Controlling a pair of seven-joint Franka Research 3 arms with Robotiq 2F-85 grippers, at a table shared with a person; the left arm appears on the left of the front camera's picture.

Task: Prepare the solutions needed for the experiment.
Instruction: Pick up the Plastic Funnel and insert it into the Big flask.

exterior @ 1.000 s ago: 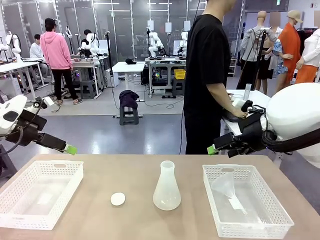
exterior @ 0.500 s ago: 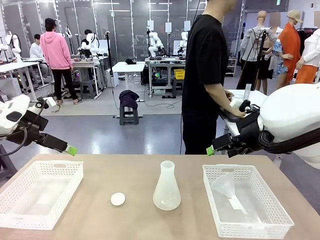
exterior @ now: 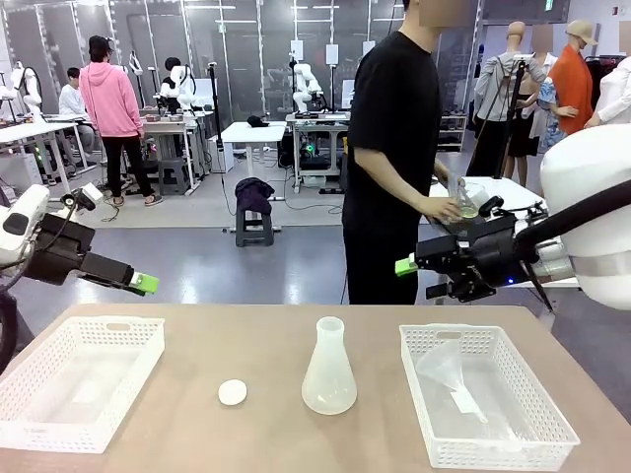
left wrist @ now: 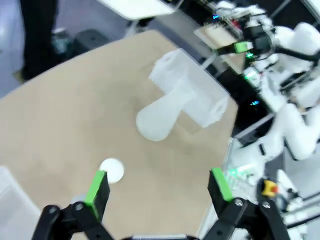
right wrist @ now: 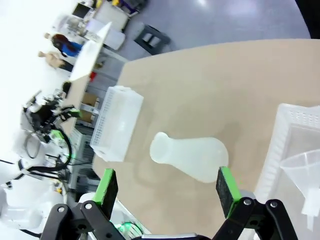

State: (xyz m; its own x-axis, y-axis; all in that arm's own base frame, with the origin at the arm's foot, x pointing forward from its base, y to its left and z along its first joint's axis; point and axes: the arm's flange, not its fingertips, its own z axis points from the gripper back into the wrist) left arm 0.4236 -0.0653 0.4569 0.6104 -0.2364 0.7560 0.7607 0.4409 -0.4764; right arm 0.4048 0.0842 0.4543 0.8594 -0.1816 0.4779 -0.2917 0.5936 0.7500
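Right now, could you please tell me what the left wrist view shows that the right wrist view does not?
Left wrist view's own: the small white round cap lying on the tan tabletop. Right wrist view's own: the clear plastic funnel lying in a white perforated plastic basket. Shared: the frosted conical plastic flask standing on that tabletop.

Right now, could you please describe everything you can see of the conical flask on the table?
The conical flask looks like frosted, translucent white plastic: wide round base, sloping sides, short open neck with no cap. It stands upright on the table, touching nothing else; a small white cap lies apart on its left.
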